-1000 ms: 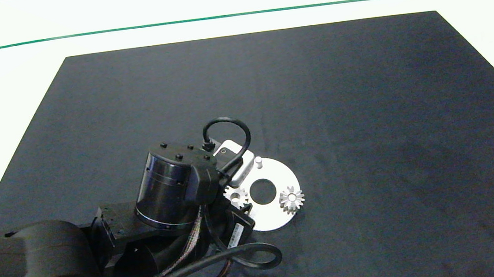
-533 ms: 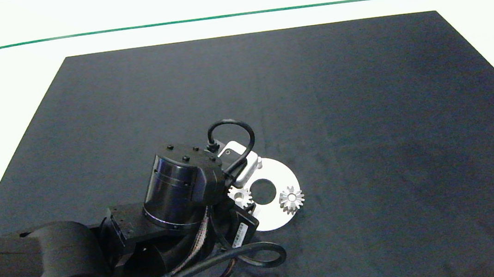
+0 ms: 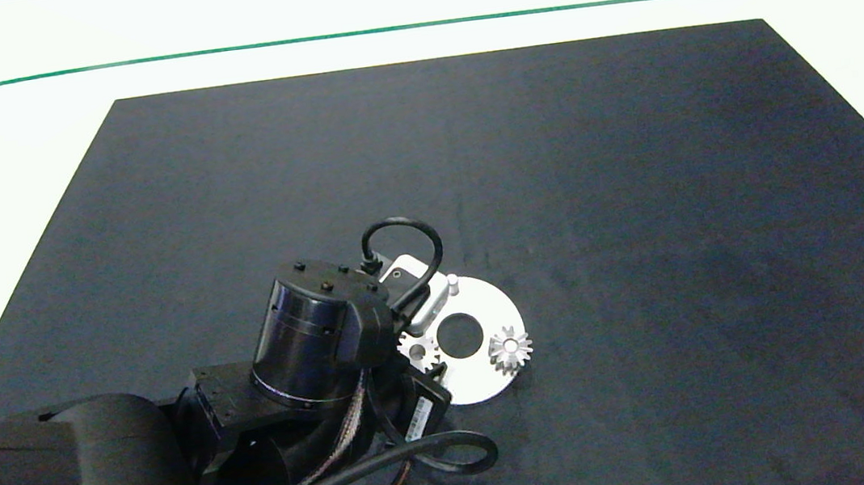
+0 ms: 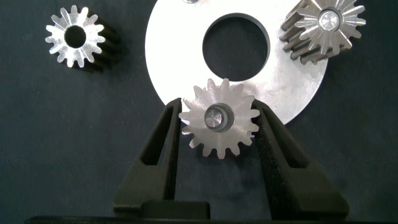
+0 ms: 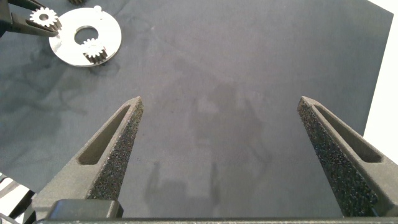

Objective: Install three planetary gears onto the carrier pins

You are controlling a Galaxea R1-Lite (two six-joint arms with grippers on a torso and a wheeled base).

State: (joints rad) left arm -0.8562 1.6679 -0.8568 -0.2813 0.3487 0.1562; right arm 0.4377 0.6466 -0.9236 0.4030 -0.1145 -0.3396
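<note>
A spare gear [image 4: 75, 39] lies on the desk [image 3: 635, 170] beside the disc [image 4: 292, 84]. The left gripper [image 4: 217, 124] has its fingers clamped on a second gear [image 4: 219, 118], not yet seated on its pin; line it up and lower it straight. A third gear [image 4: 323, 28] sits installed. The right gripper [image 5: 227, 149], fingers apart, idles well away.

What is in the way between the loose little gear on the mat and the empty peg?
Nothing visible: only black mat and bare disc lie between the loose gear and the empty peg. The left gripper holds a gear, not yet seated, above another peg on the disc; the right gripper hangs open far off.
</note>
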